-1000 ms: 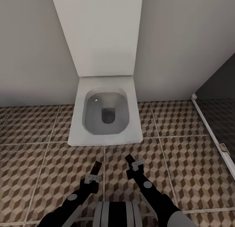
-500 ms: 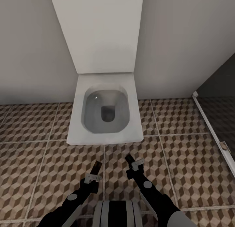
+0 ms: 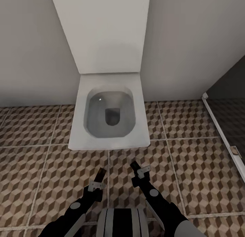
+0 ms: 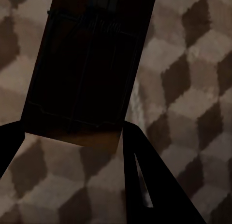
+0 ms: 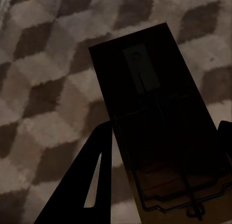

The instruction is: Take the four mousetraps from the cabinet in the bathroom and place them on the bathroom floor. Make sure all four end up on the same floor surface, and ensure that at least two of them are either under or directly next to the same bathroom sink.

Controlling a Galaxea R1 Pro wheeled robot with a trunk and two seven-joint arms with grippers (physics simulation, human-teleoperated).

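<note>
Mousetraps were in hand on both sides: our left gripper (image 3: 98,179) was pinched on one mousetrap (image 3: 99,175), and our right gripper (image 3: 139,172) was pinched on a second mousetrap (image 3: 134,166), both carried above the bathroom floor (image 3: 190,169) just in front of the toilet (image 3: 109,114). In the left wrist view the trap (image 4: 89,69) stood out from between the fingers as a flat dark board; in the right wrist view the other trap (image 5: 159,122) showed its wire parts on the upper face. We judged each trap light, stiff and thin, with little risk of crushing. The smooth wood could slip or pivot in a narrow pinch. Hold was best taken across the short end of the board, clear of the wire. No sink or cabinet was to be seen near the toilet.
</note>
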